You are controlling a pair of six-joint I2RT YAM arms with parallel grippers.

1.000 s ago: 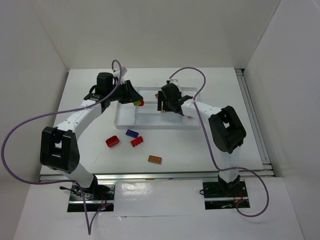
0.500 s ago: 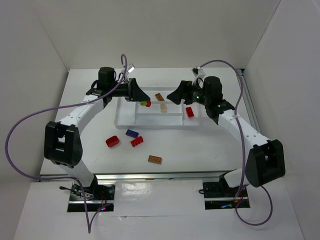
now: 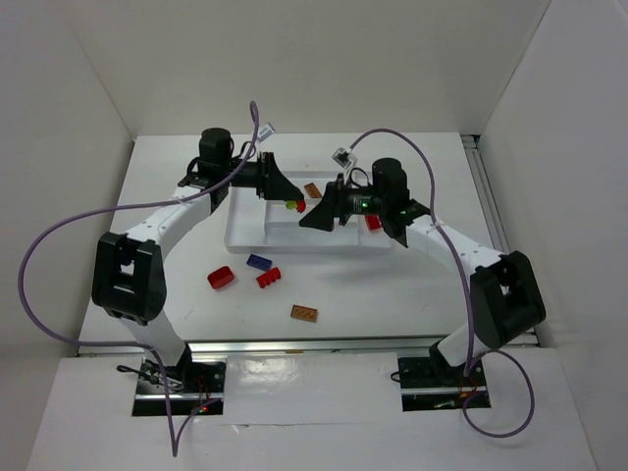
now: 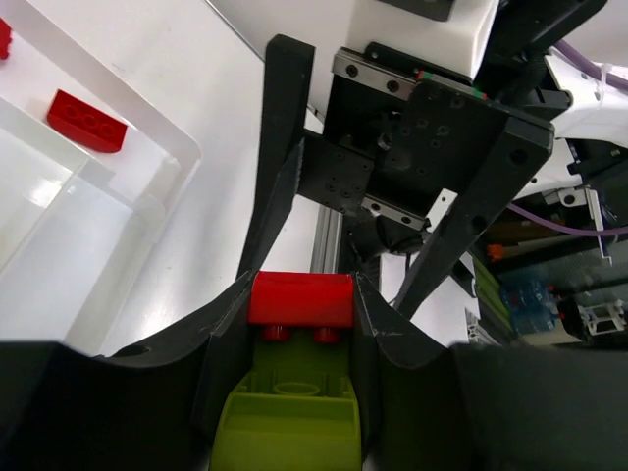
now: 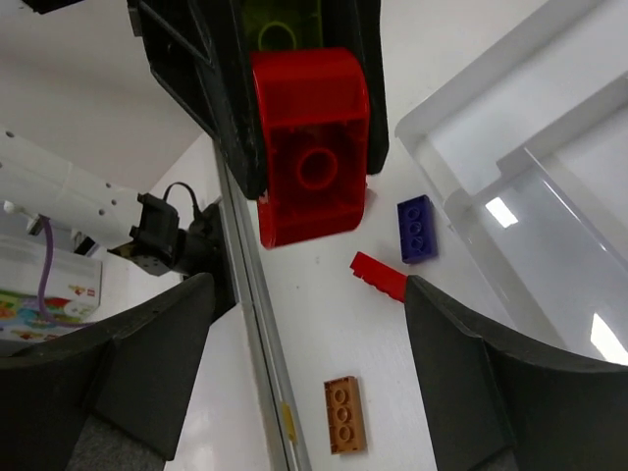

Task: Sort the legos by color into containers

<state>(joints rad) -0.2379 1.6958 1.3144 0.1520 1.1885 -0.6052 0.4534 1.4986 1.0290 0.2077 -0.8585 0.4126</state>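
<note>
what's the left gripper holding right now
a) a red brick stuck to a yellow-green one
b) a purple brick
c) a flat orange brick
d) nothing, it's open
a: the left gripper is clamped on a red brick that is joined to a yellow-green brick, as both wrist views show.

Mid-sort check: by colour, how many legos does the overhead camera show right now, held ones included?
Red legos: 4 (2 on the table, 1 in the tray, 1 in the left gripper)
Orange-brown legos: 2 (1 on the table, 1 in the tray)
Dark blue lego: 1 (on the table)
Yellow-green lego: 1 (in the left gripper)
Total: 8
</note>
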